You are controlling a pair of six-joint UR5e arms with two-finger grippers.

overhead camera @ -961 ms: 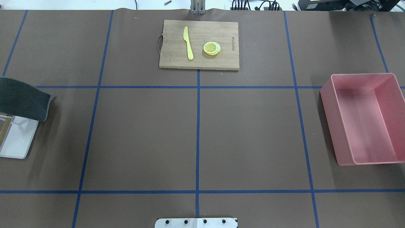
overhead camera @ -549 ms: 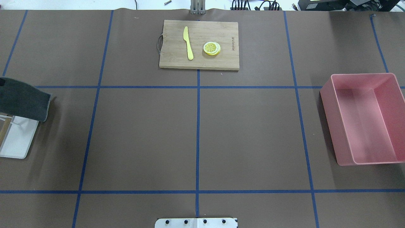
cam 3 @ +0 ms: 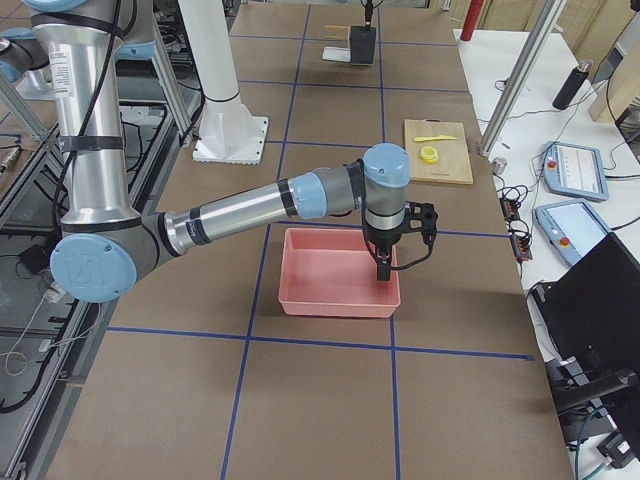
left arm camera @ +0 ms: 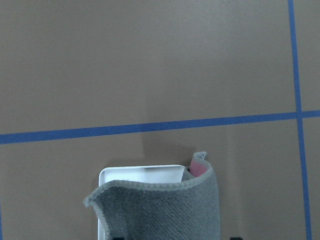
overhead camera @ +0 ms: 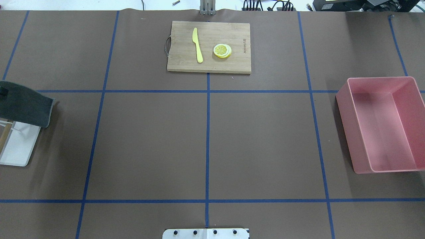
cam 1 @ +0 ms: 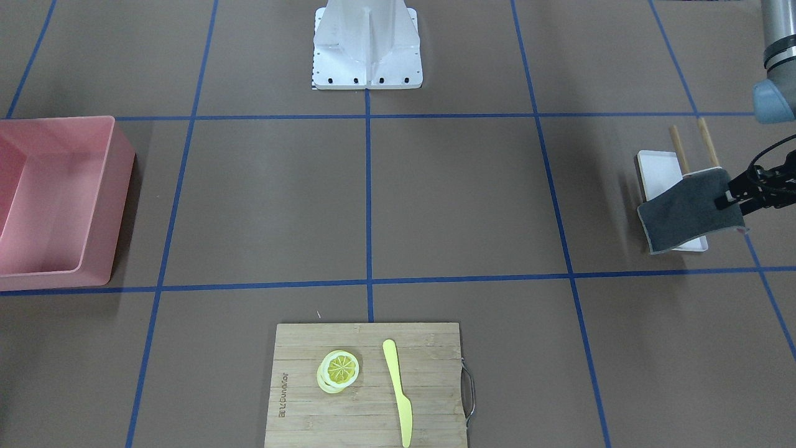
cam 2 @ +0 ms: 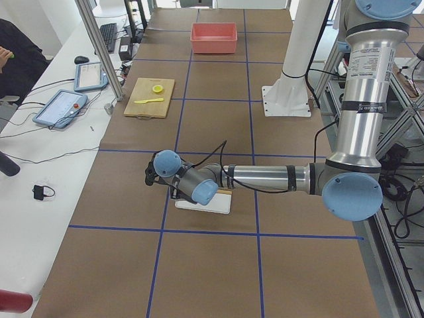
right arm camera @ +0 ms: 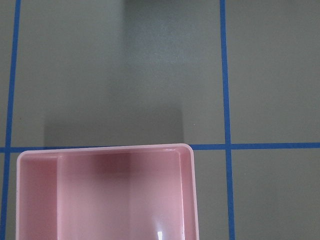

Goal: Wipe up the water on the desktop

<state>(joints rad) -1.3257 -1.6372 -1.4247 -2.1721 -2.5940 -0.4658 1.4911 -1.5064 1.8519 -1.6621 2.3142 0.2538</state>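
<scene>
Though under left pincer's point(cam 1: 726, 200) cloth point(cam 1: 687, 213), desktop point(cam 1: 448, 199).

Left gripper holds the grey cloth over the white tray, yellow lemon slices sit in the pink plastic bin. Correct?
Not quite. The yellow lemon slices sit on the bamboo cutting board; the pink plastic bin holds nothing, per the overhead view. The left gripper does not yet hold the grey cloth over the white tray.

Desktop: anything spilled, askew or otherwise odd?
No water shows anywhere on the desktop, which is odd for a wipe task. Nothing else stands out: the grey cloth hangs over the white tray.
</scene>
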